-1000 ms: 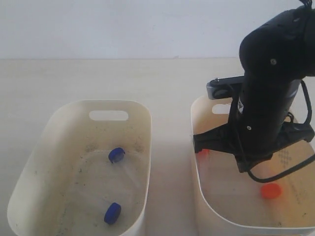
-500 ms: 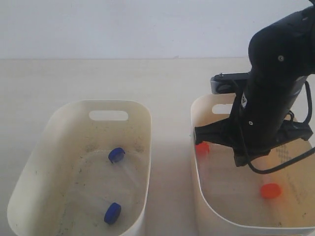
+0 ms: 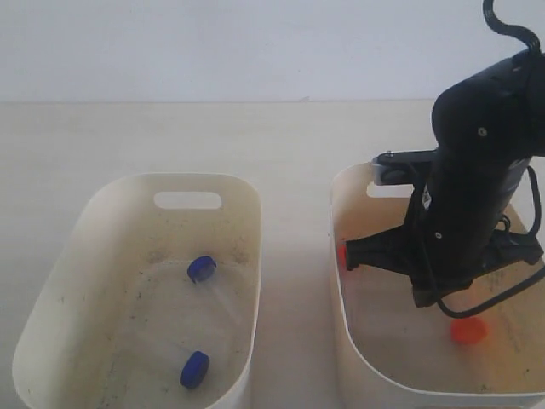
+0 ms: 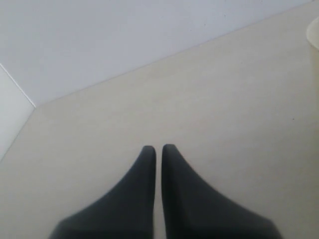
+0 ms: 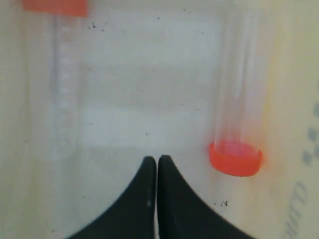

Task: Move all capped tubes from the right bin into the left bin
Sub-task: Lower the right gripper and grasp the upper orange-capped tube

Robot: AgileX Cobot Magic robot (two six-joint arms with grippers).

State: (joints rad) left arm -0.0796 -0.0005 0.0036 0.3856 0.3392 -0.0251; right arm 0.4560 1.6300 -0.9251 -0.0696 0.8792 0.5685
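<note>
Two blue-capped tubes (image 3: 202, 268) (image 3: 194, 369) lie in the left bin (image 3: 102, 204). Inside the right bin (image 3: 341, 192) lie two orange-capped tubes, one cap (image 3: 468, 331) near the front and one cap (image 3: 342, 254) by the bin's left wall. My right gripper (image 3: 351, 254) reaches down into this bin, its tip closer to the cap near the front. In the right wrist view this gripper (image 5: 157, 159) is shut and holds nothing, just above the bin floor, with one orange-capped tube (image 5: 235, 158) beside it and the other cap (image 5: 55, 6) farther off. My left gripper (image 4: 158, 148) is shut over bare table.
Both bins stand side by side on a pale table (image 3: 255, 136) with a narrow gap between them. A grey dotted mark (image 5: 311, 139) shows on the right bin's wall. A cream rim (image 4: 315, 32) sits at the edge of the left wrist view.
My right arm has sunk lower into the right bin. The tubes and both bins have stayed where they were.
</note>
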